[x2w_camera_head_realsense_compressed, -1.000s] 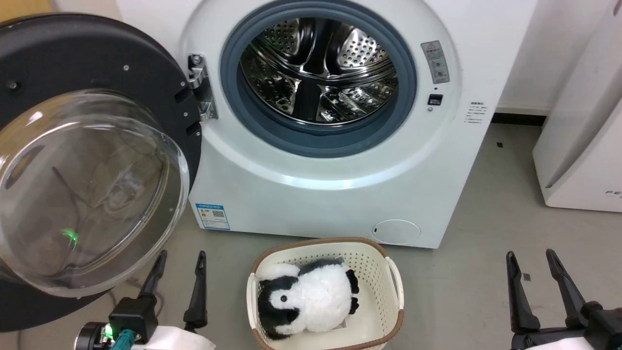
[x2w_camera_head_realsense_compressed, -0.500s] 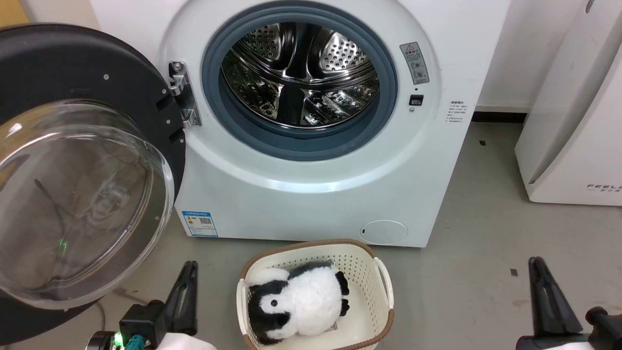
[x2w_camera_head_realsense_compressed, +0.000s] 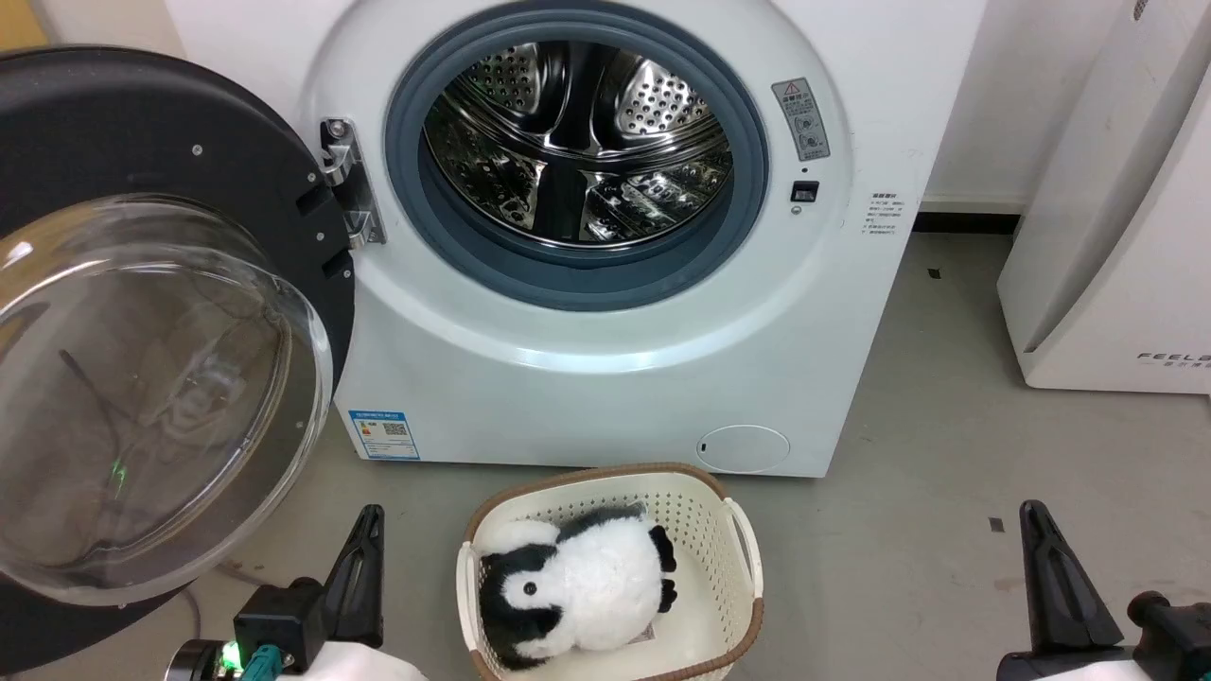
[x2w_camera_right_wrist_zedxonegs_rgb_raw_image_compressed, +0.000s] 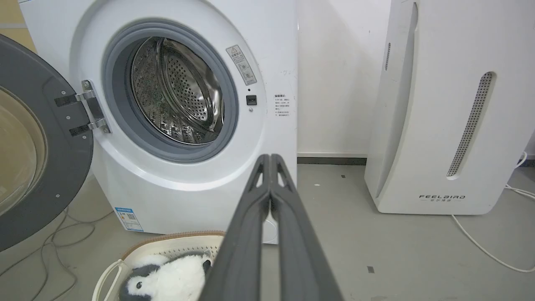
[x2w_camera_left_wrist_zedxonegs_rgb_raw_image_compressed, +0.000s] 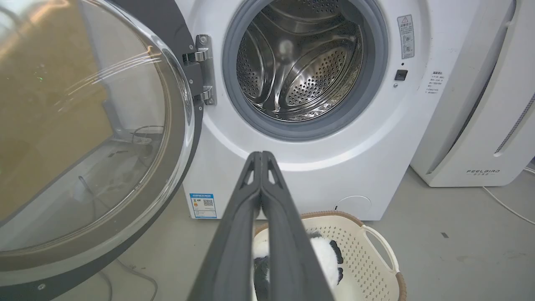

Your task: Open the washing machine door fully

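While open, door [x2w_camera_head_realsense_compressed: 161,331] left of left tool [x2w_camera_head_realsense_compressed: 369,520]

Plush penguin [x2w_camera_head_realsense_compressed: 577,591] is lying in cream basket [x2w_camera_head_realsense_compressed: 705,520] sitting on grey floor [x2w_camera_head_realsense_compressed: 946,426]; white FEELBIRD appliance [x2w_camera_head_realsense_compressed: 1107,284] is standing off to its right.

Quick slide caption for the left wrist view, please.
Left gripper, jaws shut, faces the washing machine, door wide open, plush penguin in the basket below.

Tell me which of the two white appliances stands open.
The washing machine, left of the FEELBIRD unit: its black door hangs swung out, baring the steel drum. The other has a closed white front.
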